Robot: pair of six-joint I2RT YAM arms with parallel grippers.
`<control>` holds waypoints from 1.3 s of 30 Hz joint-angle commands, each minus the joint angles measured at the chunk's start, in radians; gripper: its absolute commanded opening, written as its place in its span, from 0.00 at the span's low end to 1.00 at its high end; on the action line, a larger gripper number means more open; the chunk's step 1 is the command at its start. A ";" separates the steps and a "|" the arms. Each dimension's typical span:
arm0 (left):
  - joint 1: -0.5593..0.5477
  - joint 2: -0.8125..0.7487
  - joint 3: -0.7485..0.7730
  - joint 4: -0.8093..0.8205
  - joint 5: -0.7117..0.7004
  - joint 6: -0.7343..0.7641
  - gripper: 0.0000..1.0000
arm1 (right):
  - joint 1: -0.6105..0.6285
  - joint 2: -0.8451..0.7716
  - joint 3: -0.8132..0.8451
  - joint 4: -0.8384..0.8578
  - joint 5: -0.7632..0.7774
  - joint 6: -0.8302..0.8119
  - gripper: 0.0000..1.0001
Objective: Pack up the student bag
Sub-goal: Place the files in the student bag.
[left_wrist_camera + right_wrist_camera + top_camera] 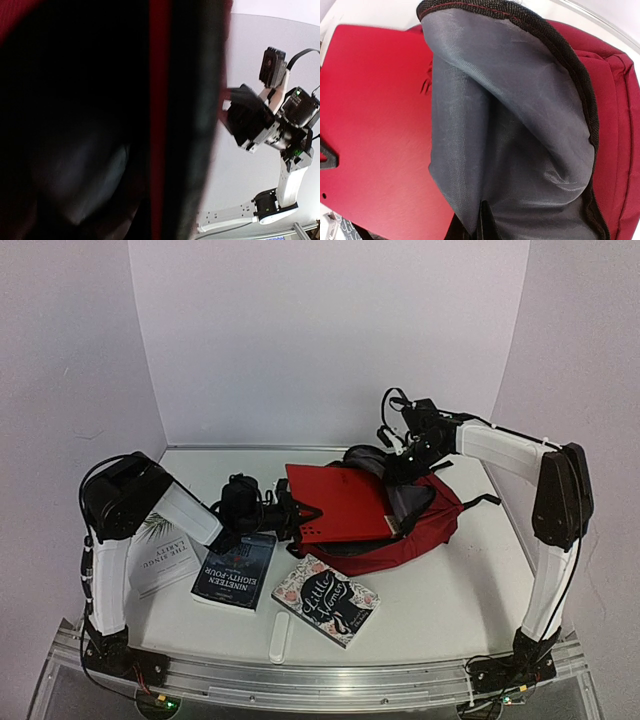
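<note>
The student bag [437, 522], dark red with black straps, lies at the table's centre right, its mouth facing left. My right gripper [405, 455] is shut on the bag's upper rim and holds it lifted. In the right wrist view the grey lining [510, 130] hangs from the fingertips [487, 226]. A closed laptop in a bright red hard case lies with its right end in the bag's mouth. My left gripper [293, 512] is shut on the laptop's left edge. The left wrist view is mostly dark, with the laptop's edge [160, 120] running down as a red strip.
Three books lie at the front left: a white one [165, 555], a dark blue "Nineteen Eighty-Four" [235, 570] and a floral "Little Women" [327, 600]. A small white stick [281, 638] rests near the front edge. White walls close in the table.
</note>
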 commanded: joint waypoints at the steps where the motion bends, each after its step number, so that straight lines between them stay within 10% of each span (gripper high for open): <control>1: -0.016 0.063 0.148 0.168 -0.053 -0.032 0.00 | 0.007 -0.017 0.048 0.036 -0.034 0.029 0.00; 15: -0.011 0.328 0.679 -0.091 -0.043 -0.004 0.00 | 0.006 -0.016 0.075 0.113 0.143 0.137 0.00; 29: -0.042 0.398 0.680 -0.177 -0.035 -0.068 0.01 | 0.006 0.035 0.078 0.165 0.067 0.180 0.00; 39: -0.037 0.227 0.533 -0.419 -0.113 0.077 0.42 | 0.006 0.037 0.056 0.166 0.078 0.161 0.00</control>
